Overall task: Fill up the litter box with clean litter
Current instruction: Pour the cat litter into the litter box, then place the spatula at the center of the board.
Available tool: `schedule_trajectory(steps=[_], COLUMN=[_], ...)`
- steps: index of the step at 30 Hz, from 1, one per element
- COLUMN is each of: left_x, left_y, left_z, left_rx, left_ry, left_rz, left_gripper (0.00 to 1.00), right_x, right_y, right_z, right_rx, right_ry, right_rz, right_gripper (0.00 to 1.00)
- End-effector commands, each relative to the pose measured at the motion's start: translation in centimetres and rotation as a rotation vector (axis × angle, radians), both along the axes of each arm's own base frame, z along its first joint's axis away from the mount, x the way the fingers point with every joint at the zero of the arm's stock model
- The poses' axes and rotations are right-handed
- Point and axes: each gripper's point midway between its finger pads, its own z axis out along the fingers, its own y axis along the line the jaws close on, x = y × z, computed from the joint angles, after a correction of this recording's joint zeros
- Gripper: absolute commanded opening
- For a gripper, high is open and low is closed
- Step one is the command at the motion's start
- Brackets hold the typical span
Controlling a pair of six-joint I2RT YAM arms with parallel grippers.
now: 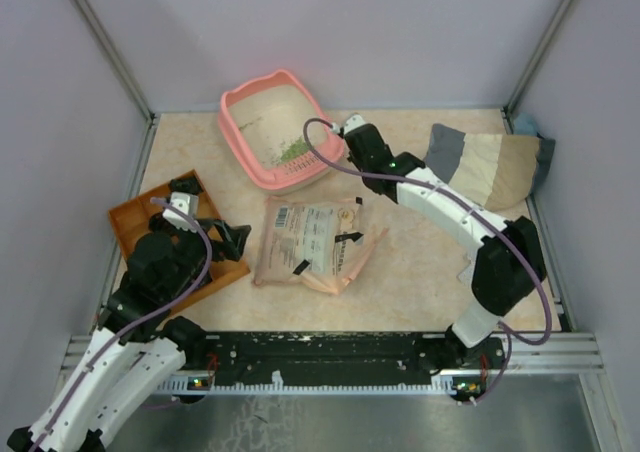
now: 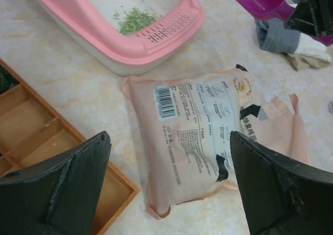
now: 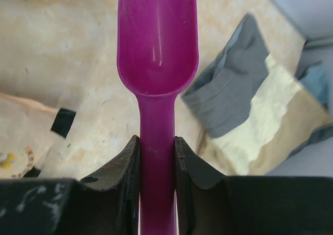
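- Litter box, top view: salmon-pink tray at the far middle of the surface, with the clean litter a small green patch inside it near the front right.
- Same view: right gripper just beside the box's right corner; left gripper over the orange tray at the left; beige paper bag flat between the arms; patchwork cloth at the far right.
- Left wrist view: jaws spread wide and released, nothing between them, the fingers hanging above the bag and the orange tray's edge.
- Same view: box rim and green granules at the top, magenta scoop at the top right.
- Right wrist view: jaws clenched on the handle of the scoop, bowl pointing away and empty.
- Same view: cloth on the surface at the right, a bag corner at the left.
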Motion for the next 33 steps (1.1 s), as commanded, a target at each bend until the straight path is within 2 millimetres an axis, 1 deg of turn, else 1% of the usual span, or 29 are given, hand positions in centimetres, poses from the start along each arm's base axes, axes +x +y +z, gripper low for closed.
schedule_trajectory(steps=[1,3,5,6,7,10,11,13,15,17,19,21,26,28,31,33], left_x=[-0.6,-1.0,-1.1,-1.1,-1.1,-1.1,-1.2,-1.3,-1.6,-1.8,-1.9,-2.1,-2.5,-2.8,-3.1,-3.3], left_y=[-3.2,-4.3,-5.2,-5.7,-6.1,-7.5,-8.0,-9.1,-9.9,-10.4,-10.9,-11.2,-12.2,-12.8,-13.7,-14.3], left_z=[1.4,1.5,1.5,1.4,1.2,0.2,-0.3,-1.5,-2.3,-3.0,-3.3,-3.4,-3.9,-4.1,-4.2,-4.3], left_rx=[-0.031,-0.037,-0.040,-0.039,-0.037,-0.034,-0.035,-0.039,-0.048,-0.052,-0.051,-0.051,-0.030,-0.021,-0.015,-0.002], left_ry=[-0.021,-0.008,0.013,0.026,0.043,0.100,0.126,0.187,0.238,0.270,0.282,0.287,0.295,0.298,0.297,0.299], left_rz=[-0.175,-0.240,-0.286,-0.307,-0.327,-0.397,-0.421,-0.473,-0.513,-0.536,-0.548,-0.559,-0.575,-0.590,-0.609,-0.619], left_gripper=[0.99,0.96,0.93,0.92,0.90,0.86,0.85,0.82,0.80,0.78,0.76,0.76,0.75,0.74,0.74,0.74], right_x=[-3.1,-4.5,-5.8,-6.4,-7.0,-8.1,-8.7,-9.6,-10.1,-10.4,-10.7,-10.9,-12.4,-13.2,-14.3,-14.5], right_y=[-2.4,-3.3,-3.5,-3.8,-4.5,-6.8,-7.7,-9.6,-11.0,-12.0,-13.0,-14.5,-21.0,-22.8,-24.5,-24.7], right_z=[1.6,1.1,0.2,-0.2,-0.2,-1.3,-2.2,-2.7,-3.0,-2.9,-3.0,-3.6,-5.2,-5.6,-5.7,-6.5], right_rx=[0.290,0.387,0.474,0.487,0.494,0.513,0.504,0.505,0.511,0.538,0.583,0.616,0.622,0.596,0.555,0.574], right_ry=[-0.052,-0.042,0.002,0.004,-0.015,-0.079,-0.092,-0.125,-0.143,-0.174,-0.200,-0.210,-0.261,-0.299,-0.377,-0.388], right_rz=[-0.207,-0.273,-0.289,-0.292,-0.313,-0.430,-0.479,-0.587,-0.651,-0.698,-0.752,-0.816,-1.093,-1.169,-1.241,-1.256], right_gripper=[0.00,0.00,0.00,0.00,0.00,0.00,0.00,0.00,0.00,0.00,0.00,0.00,0.00,0.00,0.00,0.00])
